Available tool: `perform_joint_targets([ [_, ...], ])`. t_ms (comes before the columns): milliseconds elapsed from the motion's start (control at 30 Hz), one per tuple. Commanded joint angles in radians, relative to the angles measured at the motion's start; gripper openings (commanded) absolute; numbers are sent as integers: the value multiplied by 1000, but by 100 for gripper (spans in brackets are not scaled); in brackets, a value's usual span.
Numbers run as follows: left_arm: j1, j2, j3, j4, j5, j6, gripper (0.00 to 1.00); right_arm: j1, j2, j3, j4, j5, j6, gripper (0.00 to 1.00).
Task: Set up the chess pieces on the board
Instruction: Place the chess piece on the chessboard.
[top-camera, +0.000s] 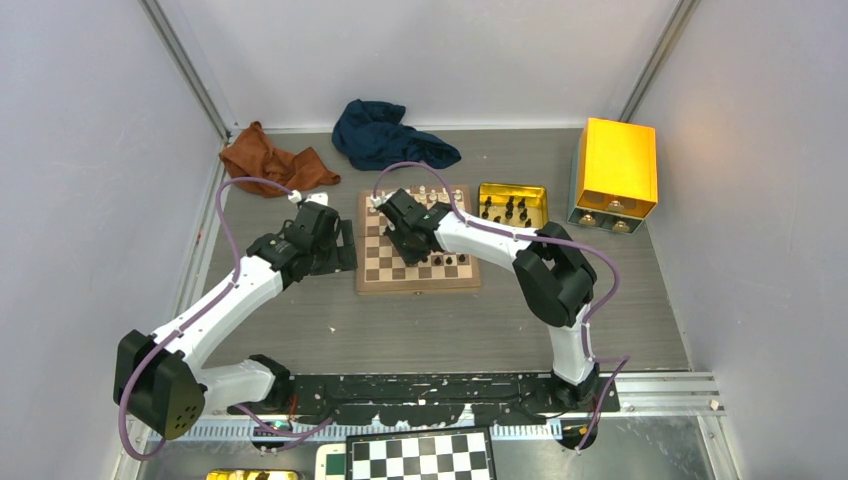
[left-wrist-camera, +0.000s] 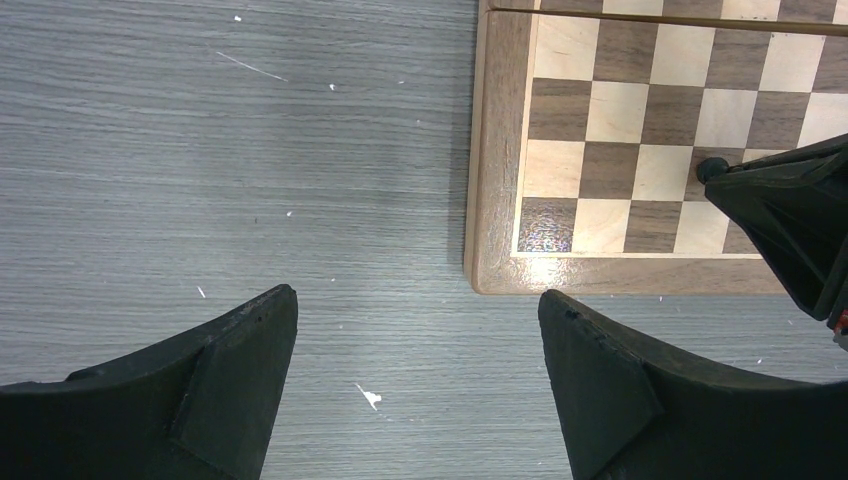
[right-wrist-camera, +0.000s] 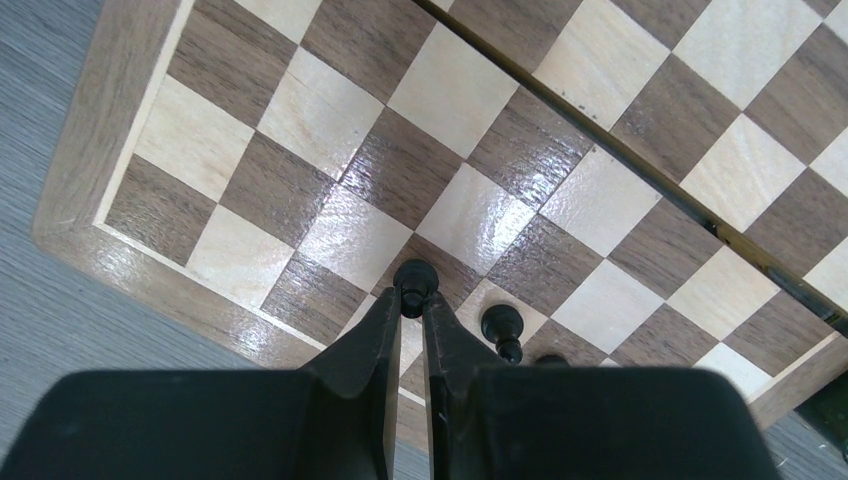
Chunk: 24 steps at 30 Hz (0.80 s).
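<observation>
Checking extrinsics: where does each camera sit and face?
Top external: above, behind bases, looking down on square wooden chessboard; both arms show.
Left wrist: on left arm, facing down at grey table; open left tool shows.
Right wrist: on right arm, down over board; right tool pinching tiny black chess piece.
Shared: all see the board.

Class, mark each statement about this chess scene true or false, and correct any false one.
1. The right gripper pinches a black chess piece over the board. True.
2. The left gripper holds a piece too. False: it is open and empty, over the table beside the board.
3. The gold tin tray is empty. False: several black pieces stand in it.
4. A blue cloth lies beyond the board. True.
</observation>
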Motion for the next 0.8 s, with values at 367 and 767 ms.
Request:
perform_joint_targets([
  [367, 6, 10, 21, 37, -1, 8, 90, 2, -6, -23, 31, 0, 9, 8],
  [767, 6, 16, 25, 40, 1, 11, 91, 2, -9, -7, 12, 10, 6, 33],
])
